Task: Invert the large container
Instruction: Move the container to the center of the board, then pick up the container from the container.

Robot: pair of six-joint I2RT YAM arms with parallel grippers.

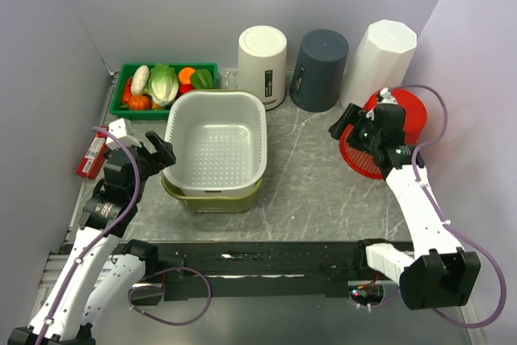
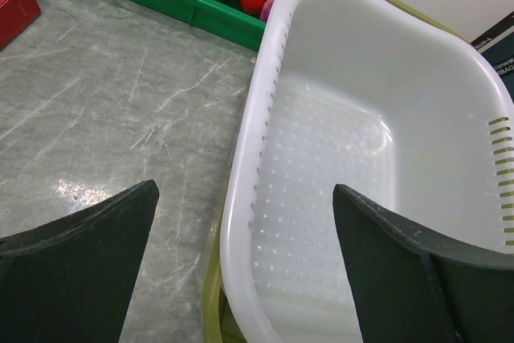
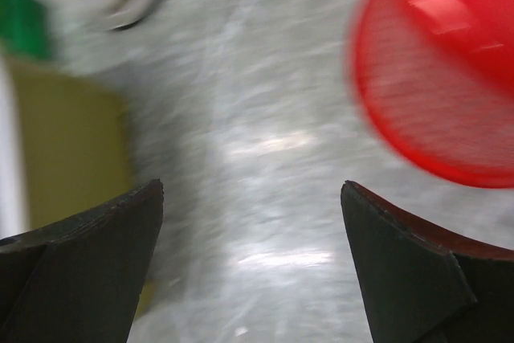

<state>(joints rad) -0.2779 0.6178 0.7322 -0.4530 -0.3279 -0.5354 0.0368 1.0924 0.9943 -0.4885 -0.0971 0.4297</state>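
Left gripper [image 2: 245,189] astride white basket [image 2: 361,62] rim

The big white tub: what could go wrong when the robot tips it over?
The white basket sits nested in an olive tub; the open left gripper at its rim might lift just one. The green vegetable tray close behind could get bumped. The open right gripper is off by the red basket, so a one-sided lift might slip.

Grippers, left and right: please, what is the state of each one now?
Left gripper: open, holding nothing, straddling the rim of the large white perforated plastic container.
Right gripper: open, holding nothing, near the red mesh basket.
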